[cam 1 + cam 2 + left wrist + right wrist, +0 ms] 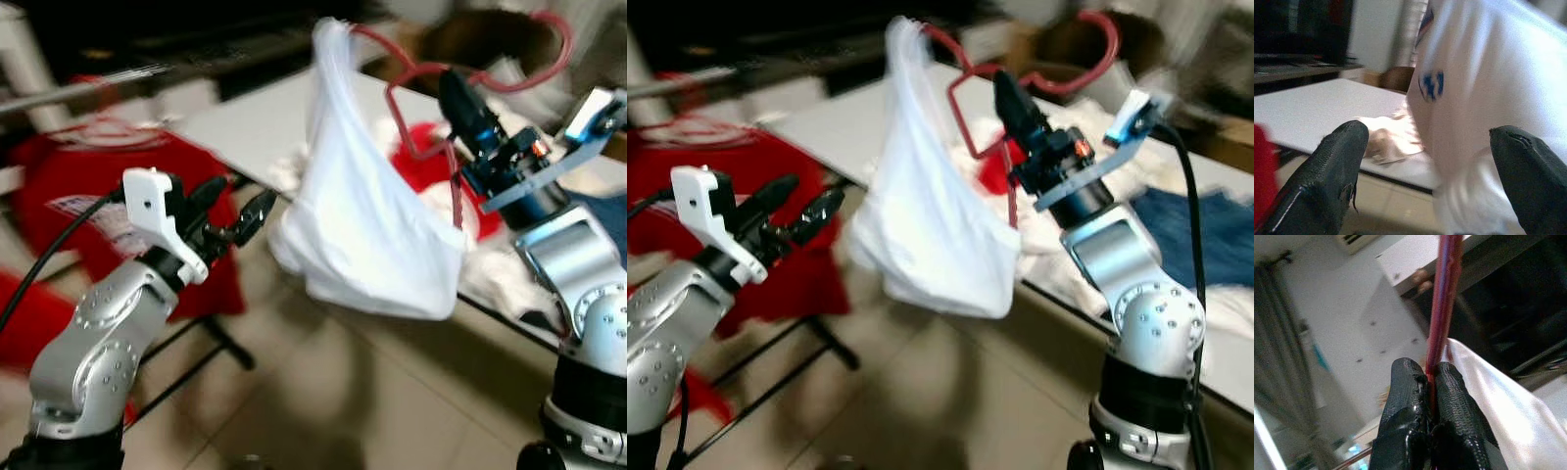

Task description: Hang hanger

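Observation:
A red wire hanger point(421, 73) is held up in the air with a white garment point(362, 215) draped from it. My right gripper point(457, 96) is shut on the hanger's wire point(1444, 298), and its fingertips point(1406, 382) pinch the wire by the base of the hook. The hanger's hook point(554, 44) curves up to the right of the gripper. My left gripper point(235, 220) is open, just left of the garment's lower edge and apart from it. In the left wrist view the garment point(1488, 88), with a blue mark on it, hangs beyond the spread fingers point(1337, 166).
A white table point(255, 122) behind the garment holds white, red and blue clothes point(1176, 215). At the left a red shirt point(88, 186) hangs on a rack with a metal rail point(78, 93) and black legs point(211, 343). Tiled floor lies below.

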`<state>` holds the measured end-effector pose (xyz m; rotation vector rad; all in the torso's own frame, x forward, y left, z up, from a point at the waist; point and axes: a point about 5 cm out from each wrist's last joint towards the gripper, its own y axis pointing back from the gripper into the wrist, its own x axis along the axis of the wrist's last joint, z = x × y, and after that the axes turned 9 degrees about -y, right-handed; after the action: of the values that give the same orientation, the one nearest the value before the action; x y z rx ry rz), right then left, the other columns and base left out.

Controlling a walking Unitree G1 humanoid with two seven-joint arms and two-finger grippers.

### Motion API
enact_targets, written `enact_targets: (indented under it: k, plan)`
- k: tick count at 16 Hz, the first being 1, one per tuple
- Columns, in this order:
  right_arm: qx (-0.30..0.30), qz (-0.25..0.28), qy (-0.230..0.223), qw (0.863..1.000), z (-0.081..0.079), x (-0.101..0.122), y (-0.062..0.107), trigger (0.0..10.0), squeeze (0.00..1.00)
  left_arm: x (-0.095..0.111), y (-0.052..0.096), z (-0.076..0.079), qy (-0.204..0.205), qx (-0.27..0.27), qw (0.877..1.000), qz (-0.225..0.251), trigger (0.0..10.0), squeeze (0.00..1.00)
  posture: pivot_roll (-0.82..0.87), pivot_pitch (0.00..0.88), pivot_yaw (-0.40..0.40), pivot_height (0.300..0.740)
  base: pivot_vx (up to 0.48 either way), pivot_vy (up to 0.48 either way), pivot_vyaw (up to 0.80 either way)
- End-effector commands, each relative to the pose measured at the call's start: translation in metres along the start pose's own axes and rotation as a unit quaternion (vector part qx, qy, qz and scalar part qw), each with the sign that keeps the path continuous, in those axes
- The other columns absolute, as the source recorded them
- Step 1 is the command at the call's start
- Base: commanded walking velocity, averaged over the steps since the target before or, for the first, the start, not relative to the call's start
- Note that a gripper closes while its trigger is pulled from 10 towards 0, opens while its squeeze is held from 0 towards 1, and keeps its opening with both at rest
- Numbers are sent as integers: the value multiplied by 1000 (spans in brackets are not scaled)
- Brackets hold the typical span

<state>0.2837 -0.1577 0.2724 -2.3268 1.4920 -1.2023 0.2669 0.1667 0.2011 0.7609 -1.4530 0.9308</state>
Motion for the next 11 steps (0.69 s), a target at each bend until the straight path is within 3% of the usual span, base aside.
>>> enact_targets:
  k: [1,11]
  plan:
    - [12,11,13,1000,-5,6,1,10000,0,-2,-1,5,-8,-4,1000,-9,10000,1000,-83,0,-49,740,0,0,663]
    - [11,-7,27,1000,-3,1,15,10000,0,-9,2,10,-31,4,999,-30,10000,1000,-82,0,-66,740,0,0,662]
